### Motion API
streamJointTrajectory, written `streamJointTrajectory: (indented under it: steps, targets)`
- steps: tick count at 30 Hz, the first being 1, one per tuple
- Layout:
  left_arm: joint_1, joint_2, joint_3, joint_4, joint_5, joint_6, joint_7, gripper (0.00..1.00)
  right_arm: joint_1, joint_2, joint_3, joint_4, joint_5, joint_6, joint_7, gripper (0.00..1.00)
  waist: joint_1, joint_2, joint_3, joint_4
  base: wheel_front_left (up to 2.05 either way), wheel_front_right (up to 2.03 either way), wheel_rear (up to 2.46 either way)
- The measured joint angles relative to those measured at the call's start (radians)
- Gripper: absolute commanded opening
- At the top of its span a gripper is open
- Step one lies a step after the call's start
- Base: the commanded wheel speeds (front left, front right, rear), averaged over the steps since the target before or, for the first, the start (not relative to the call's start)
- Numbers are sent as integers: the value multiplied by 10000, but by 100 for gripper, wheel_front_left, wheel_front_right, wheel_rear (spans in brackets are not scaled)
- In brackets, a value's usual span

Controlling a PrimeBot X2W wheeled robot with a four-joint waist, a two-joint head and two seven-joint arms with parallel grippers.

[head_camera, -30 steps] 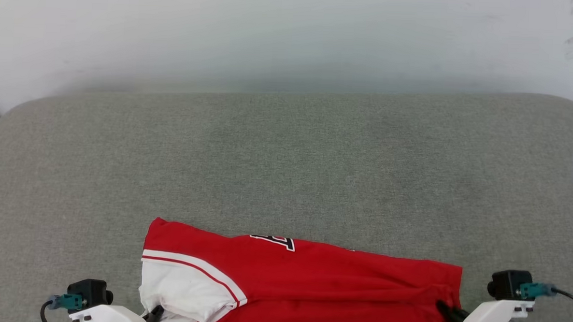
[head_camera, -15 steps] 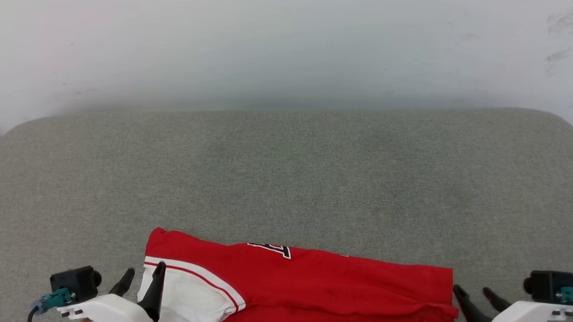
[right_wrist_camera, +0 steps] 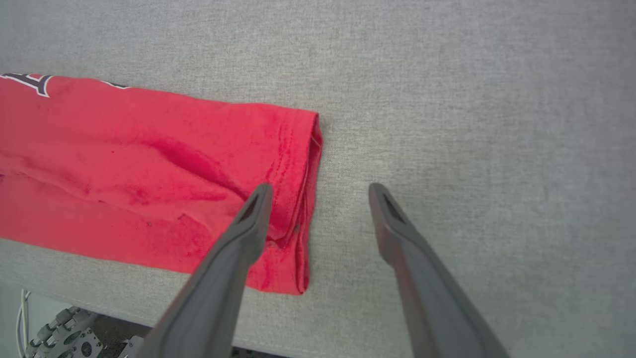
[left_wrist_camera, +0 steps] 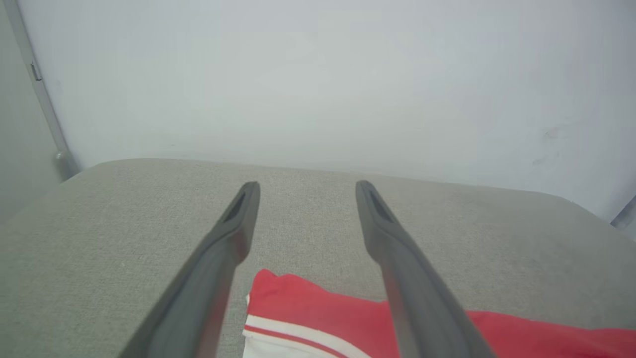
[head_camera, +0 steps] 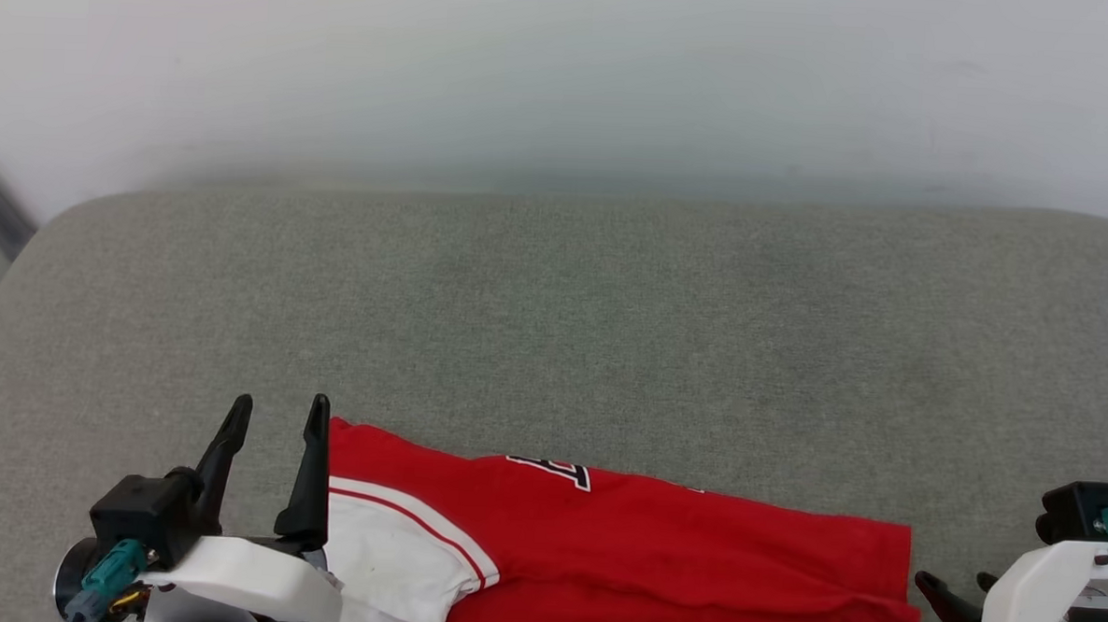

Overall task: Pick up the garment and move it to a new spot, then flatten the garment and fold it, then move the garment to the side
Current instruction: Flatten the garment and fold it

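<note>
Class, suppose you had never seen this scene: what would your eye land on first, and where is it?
The bright red jersey, lying as a long band with a white sleeve panel at its left end, runs along the near edge of the grey padded surface. The left gripper stands open at that end and the right gripper open at the other, neither holding cloth.

Left gripper [head_camera: 282,400]: a second ago pinched shut on the white sleeve panel [head_camera: 393,566] of the red jersey [head_camera: 656,549]; since then it has let go, jaws spread wide, fingers risen clear and standing along the jersey's left edge. Right gripper [head_camera: 952,581]: was clamped on the bunched right hem [head_camera: 898,569]; now parted and released, tips just beside that hem. Hem no longer gathered up, lies slack with one crease. Head camera shifted a little, so the framing differs.
</note>
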Motion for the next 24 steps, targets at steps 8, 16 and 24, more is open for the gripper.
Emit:
streamJointTrajectory:
  steps: [8,16,24]
  targets:
    - [-199,-274,-27,-600,439,21,-12,100,-219,408,102,583,-13,0,242,100,1,0,788,378,0,0,0]
    - [-577,-362,-25,-531,780,-113,-13,100,-664,631,146,1315,424,-4,765,100,0,0,1423,612,0,0,0]
    - [-538,-347,-4,-205,802,-104,-10,100,-872,675,414,1407,796,-15,940,0,1,0,1183,540,0,0,0]
